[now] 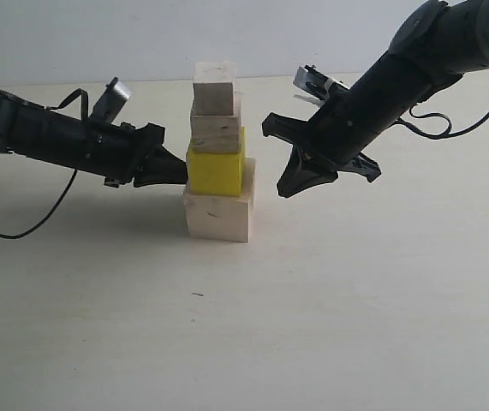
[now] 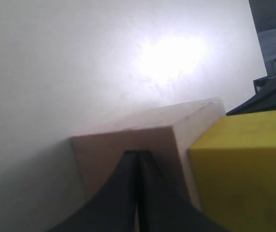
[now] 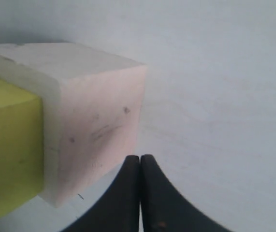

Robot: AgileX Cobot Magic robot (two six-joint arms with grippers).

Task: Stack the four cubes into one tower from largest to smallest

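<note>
The tower (image 1: 217,154) stands about midway between the desk's (image 1: 355,325) left and right edges, nearer the far edge than the near one, with all four blocks already on it. It looks none too tidy. The largest pale wood cube (image 1: 218,218) sits at the base, and the yellow cube (image 1: 215,171) on it is shifted toward the left edge, so a strip of the base shows on the right. The plywood cube (image 1: 216,133) and the smallest cube (image 1: 214,86) are each a little out of line too. What's left, I'd say, is squaring up. The left fingers (image 1: 171,169), pressed together with nothing between them, point at the yellow cube's left face, touching it or nearly so. The right fingers (image 1: 295,180), also shut and empty going by the wrist view, hang just beside the right face without touching. Any push should be slow and level, low on the yellow face. The right side should come in as a stop so the two small blocks above don't slide off.
</note>
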